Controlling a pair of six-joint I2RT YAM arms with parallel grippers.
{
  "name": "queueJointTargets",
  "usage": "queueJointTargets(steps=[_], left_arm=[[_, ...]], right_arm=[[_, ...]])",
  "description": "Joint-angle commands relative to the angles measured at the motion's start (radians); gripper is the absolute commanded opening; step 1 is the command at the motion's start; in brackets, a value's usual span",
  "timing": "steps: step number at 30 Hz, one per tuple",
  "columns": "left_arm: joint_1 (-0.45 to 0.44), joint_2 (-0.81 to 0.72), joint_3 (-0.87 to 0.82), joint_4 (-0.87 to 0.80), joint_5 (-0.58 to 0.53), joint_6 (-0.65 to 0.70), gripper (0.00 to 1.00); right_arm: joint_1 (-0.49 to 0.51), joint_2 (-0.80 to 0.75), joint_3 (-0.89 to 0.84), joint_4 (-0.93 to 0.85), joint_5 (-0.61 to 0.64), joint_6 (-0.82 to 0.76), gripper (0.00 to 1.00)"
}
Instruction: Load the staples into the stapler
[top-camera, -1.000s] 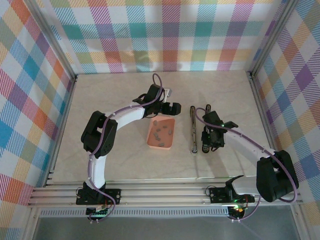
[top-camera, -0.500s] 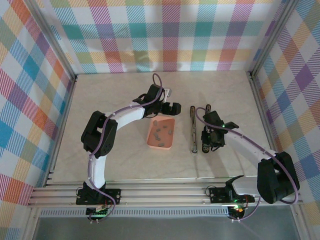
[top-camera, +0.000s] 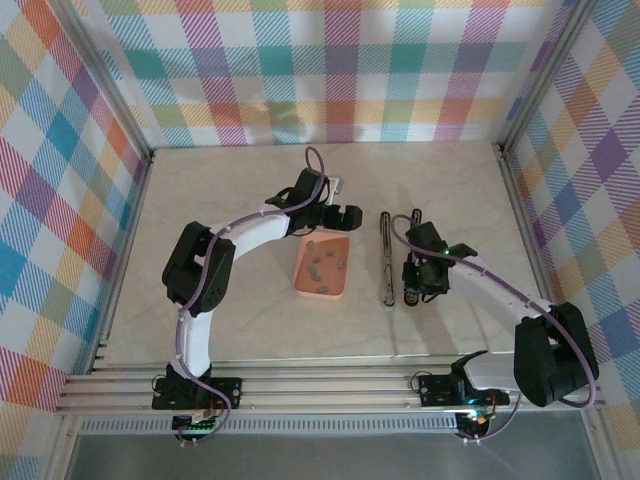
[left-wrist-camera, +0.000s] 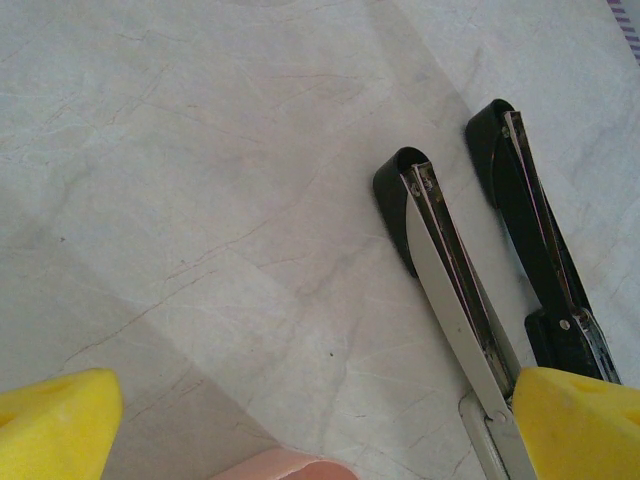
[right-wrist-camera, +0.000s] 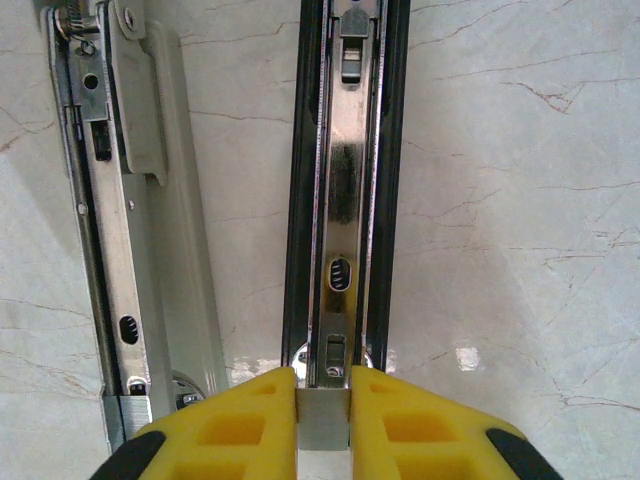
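Two staplers (top-camera: 386, 258), one grey and one black, lie opened flat on the table, side by side. In the right wrist view the black stapler's metal magazine channel (right-wrist-camera: 345, 180) runs straight away from my right gripper (right-wrist-camera: 324, 415), whose jaws are shut on a small grey strip of staples (right-wrist-camera: 324, 422) at the channel's near end. In the top view the right gripper (top-camera: 411, 290) sits over the right-hand stapler. More staples (top-camera: 322, 262) lie in the pink tray (top-camera: 303, 285). My left gripper (top-camera: 338, 215) hangs open just beyond the tray, its jaws wide apart over bare table (left-wrist-camera: 315, 430), the staplers (left-wrist-camera: 450, 270) to its right.
The tray's pink corner (left-wrist-camera: 290, 467) shows at the bottom edge of the left wrist view. Metal rails and checked walls (top-camera: 90, 200) close in the table on the left, right and far sides. Bare tabletop lies far left (top-camera: 210, 180) and near the front edge.
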Motion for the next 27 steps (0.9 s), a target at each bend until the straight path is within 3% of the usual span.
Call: queueJointTargets(steps=[1, 27], left_arm=[[-0.013, 0.008, -0.005, 0.012, 0.016, -0.005, 1.0], [-0.014, 0.01, -0.006, 0.019, 0.019, -0.006, 1.0]], right_arm=[[-0.003, 0.004, -0.002, -0.024, 0.012, 0.011, 0.17], [-0.003, 0.018, -0.007, -0.022, 0.0, 0.018, 0.17]])
